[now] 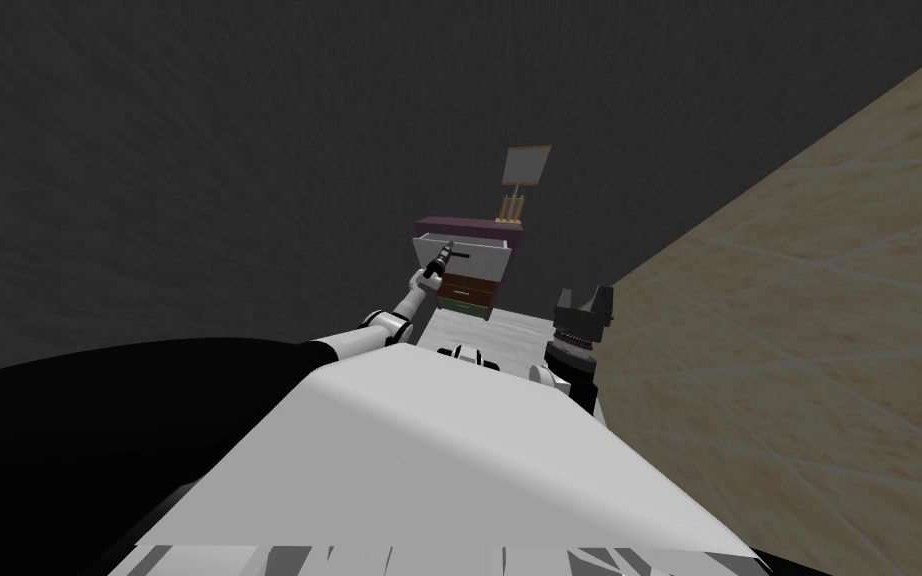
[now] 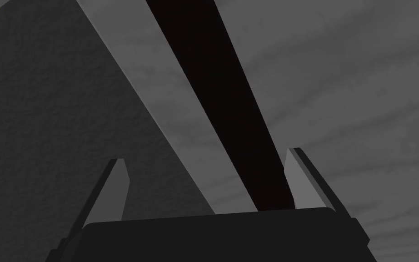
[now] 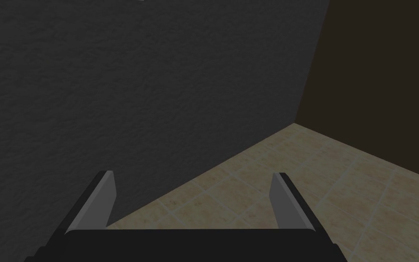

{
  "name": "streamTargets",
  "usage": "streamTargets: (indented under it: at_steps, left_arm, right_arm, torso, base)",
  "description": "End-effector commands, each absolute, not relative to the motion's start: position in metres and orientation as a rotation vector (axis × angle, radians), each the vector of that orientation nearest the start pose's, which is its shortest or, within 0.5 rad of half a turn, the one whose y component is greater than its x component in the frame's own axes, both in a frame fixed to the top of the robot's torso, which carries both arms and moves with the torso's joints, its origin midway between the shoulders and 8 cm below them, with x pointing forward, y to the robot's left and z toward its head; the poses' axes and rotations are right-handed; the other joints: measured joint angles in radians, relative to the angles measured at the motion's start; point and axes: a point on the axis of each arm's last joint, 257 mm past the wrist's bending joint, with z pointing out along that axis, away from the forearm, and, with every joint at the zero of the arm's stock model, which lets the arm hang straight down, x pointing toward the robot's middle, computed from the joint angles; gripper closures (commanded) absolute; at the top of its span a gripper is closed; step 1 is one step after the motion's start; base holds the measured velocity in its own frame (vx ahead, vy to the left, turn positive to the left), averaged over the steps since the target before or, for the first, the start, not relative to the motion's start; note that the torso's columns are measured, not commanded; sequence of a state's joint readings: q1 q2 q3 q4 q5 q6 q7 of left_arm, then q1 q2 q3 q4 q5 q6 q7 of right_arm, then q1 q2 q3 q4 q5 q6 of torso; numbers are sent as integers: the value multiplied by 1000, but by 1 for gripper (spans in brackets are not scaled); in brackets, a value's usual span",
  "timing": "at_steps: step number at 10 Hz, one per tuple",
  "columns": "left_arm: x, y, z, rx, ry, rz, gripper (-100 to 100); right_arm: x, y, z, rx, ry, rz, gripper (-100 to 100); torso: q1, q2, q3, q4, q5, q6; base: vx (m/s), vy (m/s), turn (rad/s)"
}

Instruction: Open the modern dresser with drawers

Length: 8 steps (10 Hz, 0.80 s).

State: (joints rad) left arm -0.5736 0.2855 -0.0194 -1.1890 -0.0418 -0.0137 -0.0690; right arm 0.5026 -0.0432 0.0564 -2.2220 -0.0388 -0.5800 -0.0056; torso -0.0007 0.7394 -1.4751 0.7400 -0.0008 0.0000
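The dresser [image 1: 471,290] stands against the dark wall, with a purple top, a white top drawer [image 1: 479,258] pulled out and brown drawers below. My left gripper [image 1: 437,266] is at that drawer's dark handle [image 1: 460,253]. In the left wrist view the left gripper [image 2: 205,156] is open. The black handle bar [image 2: 213,91] runs between its fingers, close against one finger [image 2: 301,182], across the grey drawer front [image 2: 340,91]. My right gripper [image 1: 582,308] hangs open beside my chest, away from the dresser, and in its own view the right gripper [image 3: 192,173] has nothing between the fingers.
A small lamp [image 1: 524,175] with a square shade stands on the dresser top. Tan tiled floor [image 1: 799,350] spreads to the right, and a pale grey strip [image 1: 494,335] leads to the dresser. A dark wall [image 1: 199,180] lies behind.
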Motion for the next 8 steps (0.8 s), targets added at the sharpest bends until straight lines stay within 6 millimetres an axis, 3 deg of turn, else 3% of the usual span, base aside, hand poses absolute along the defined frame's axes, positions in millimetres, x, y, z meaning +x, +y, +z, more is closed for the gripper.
streamTargets:
  at_steps: [1,2,3,8]
  left_arm:
    - [688,230,-50,-729,1275,-1037,-100]
    - [688,232,-61,-738,1285,-1034,-100]
    - [689,233,-62,-741,1288,-1032,0]
    - [688,234,-69,-752,1298,-1027,0]
  right_arm:
    - [343,-262,12,648,610,1392,0]
    - [343,-262,12,648,610,1392,0]
    - [344,-262,12,648,610,1392,0]
    - [343,-262,12,648,610,1392,0]
  torso:
    - [-1,2,1,2,-1,0]
    - [-1,4,3,4,-1,-1]
    - [-1,4,3,2,-1,-1]
    - [0,0,0,-1,0,0]
  base:
    - [-23,1,-22]
    - [0,0,0]
    - [0,0,0]
    - [0,0,0]
